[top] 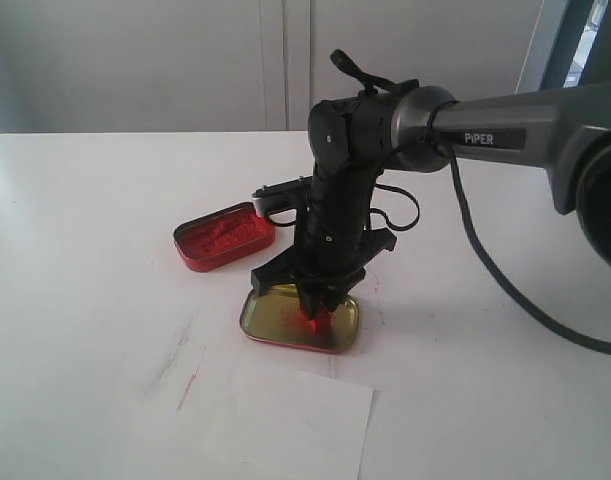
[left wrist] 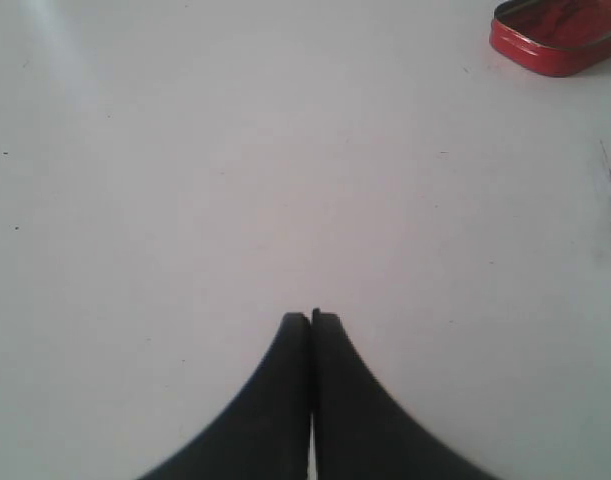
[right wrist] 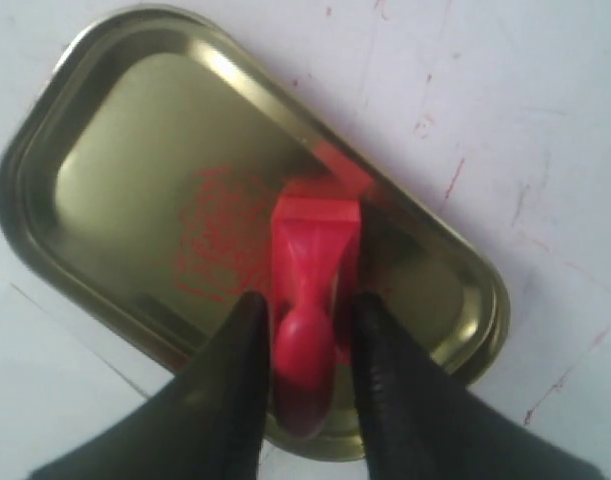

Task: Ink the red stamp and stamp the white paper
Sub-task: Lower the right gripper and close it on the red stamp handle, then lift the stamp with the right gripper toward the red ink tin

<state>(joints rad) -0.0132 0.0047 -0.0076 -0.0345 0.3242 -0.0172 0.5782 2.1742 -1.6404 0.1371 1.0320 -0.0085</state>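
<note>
Between the right fingers (right wrist: 247, 340) stood the red stamp (right wrist: 310, 270), its narrow handle flanked closely on both sides; whether they pressed it or merely bracketed it could not be told. Directly beneath them the stamp's base rested on a gold-lined lid (right wrist: 125, 150) smeared with red. A little beyond the lid lay the white paper (top: 285, 420), flat on the bench (top: 85, 250), and on the fingers' opposite side sat a red tin (top: 223, 238). The left fingers (left wrist: 297, 345) were pressed together, holding nothing, with the tin well off from them.
</note>
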